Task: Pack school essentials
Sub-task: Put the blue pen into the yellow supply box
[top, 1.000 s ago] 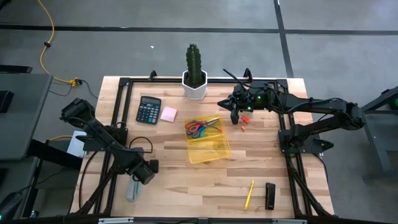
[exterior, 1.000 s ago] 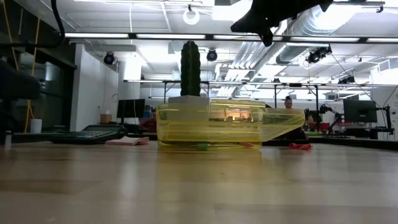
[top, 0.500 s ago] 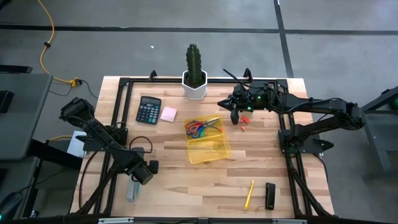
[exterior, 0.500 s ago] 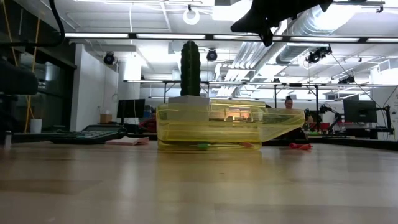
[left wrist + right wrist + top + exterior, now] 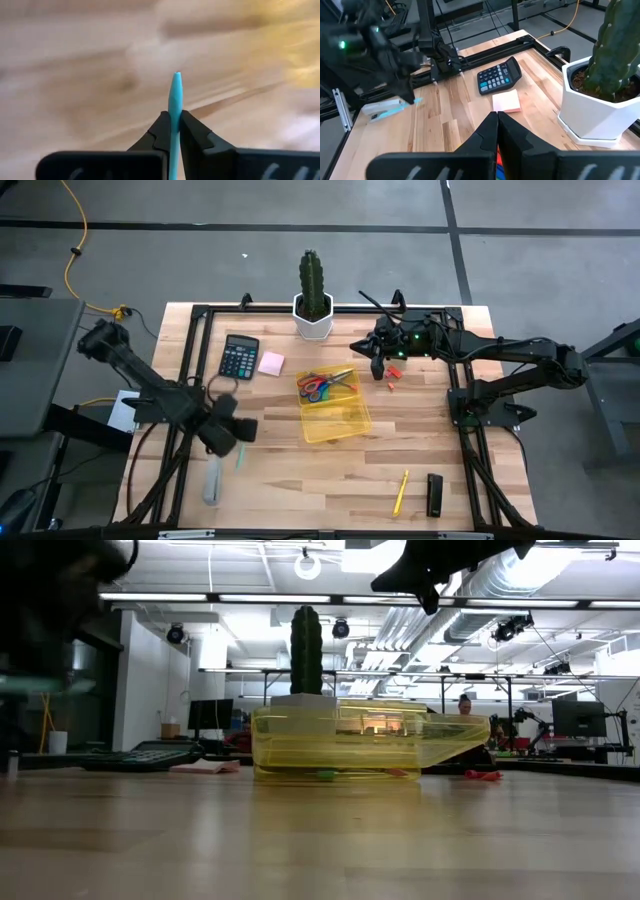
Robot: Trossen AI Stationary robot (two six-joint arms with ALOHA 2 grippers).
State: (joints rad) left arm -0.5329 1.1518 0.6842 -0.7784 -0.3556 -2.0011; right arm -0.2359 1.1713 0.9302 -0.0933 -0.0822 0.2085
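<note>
Left end effector (image 5: 232, 432) lifted with light-blue pen (image 5: 174, 115), grey block (image 5: 211, 486) beneath

The left gripper (image 5: 232, 432) is smeared by motion in the high view. In the left wrist view, the table (image 5: 75, 65) is blurred, and the light-blue pen (image 5: 174, 115) runs off the picture's edge, its near end unseen.
</note>
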